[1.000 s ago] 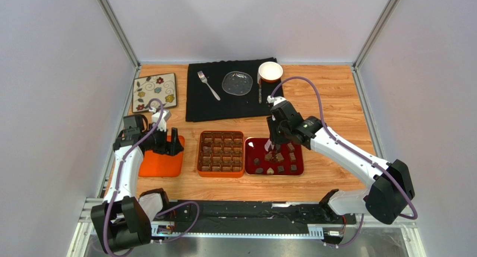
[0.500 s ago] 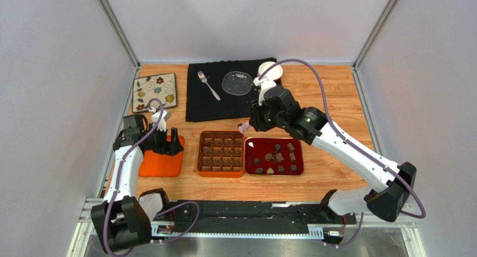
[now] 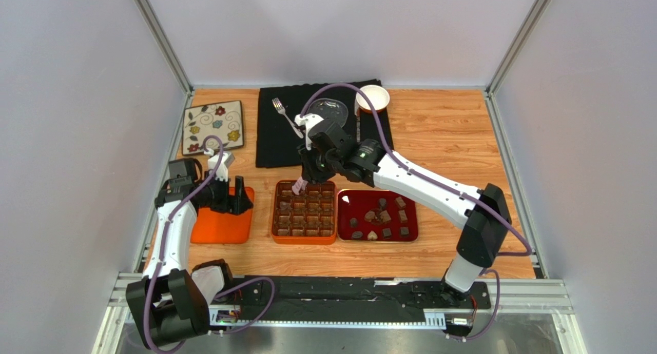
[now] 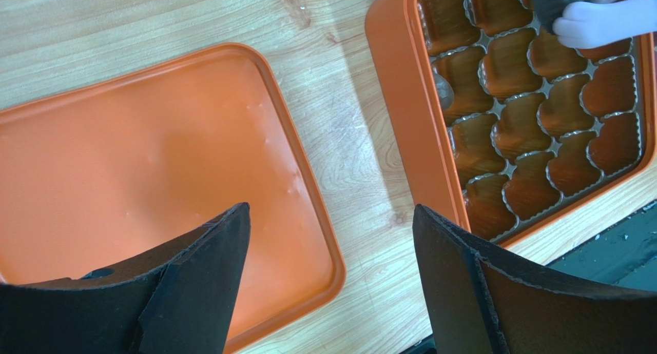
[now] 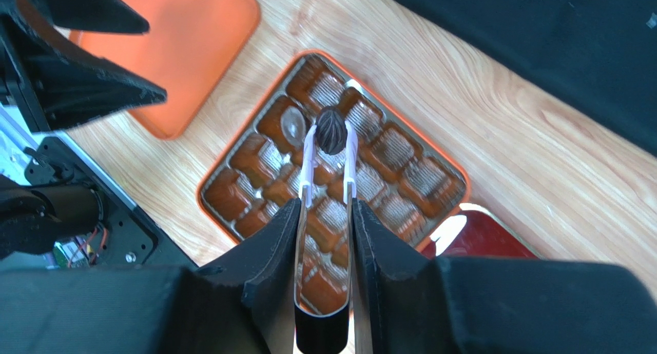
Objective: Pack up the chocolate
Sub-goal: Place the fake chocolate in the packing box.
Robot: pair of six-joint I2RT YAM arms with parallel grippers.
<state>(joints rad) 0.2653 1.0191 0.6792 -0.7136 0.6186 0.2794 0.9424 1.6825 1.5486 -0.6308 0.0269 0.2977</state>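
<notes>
My right gripper point(image 5: 324, 208) is shut on a pair of clear tongs point(image 5: 311, 165). The tongs pinch one dark oval chocolate point(image 5: 331, 131) above the far-left cells of the orange box point(image 3: 274, 213). The tong tips point(image 4: 609, 19) also show in the left wrist view, over the box point(image 4: 401, 100). Several more chocolate pieces point(image 3: 383, 215) lie on the red tray point(image 3: 341, 219) to the right of the box. At the left, my left gripper point(image 4: 331, 215) is open and holds nothing, over the edge of the orange lid point(image 4: 139, 154).
A black cloth point(image 3: 270, 150) at the back carries a fork point(image 3: 287, 117), a glass plate point(image 3: 327, 114) and a white bowl point(image 3: 372, 98). A floral tile point(image 3: 213, 126) lies at the back left. White walls close in the table.
My right arm has swung left from above the red tray to above the orange box's far-left corner, carrying the chocolate in the tongs. The left arm has stayed put.
</notes>
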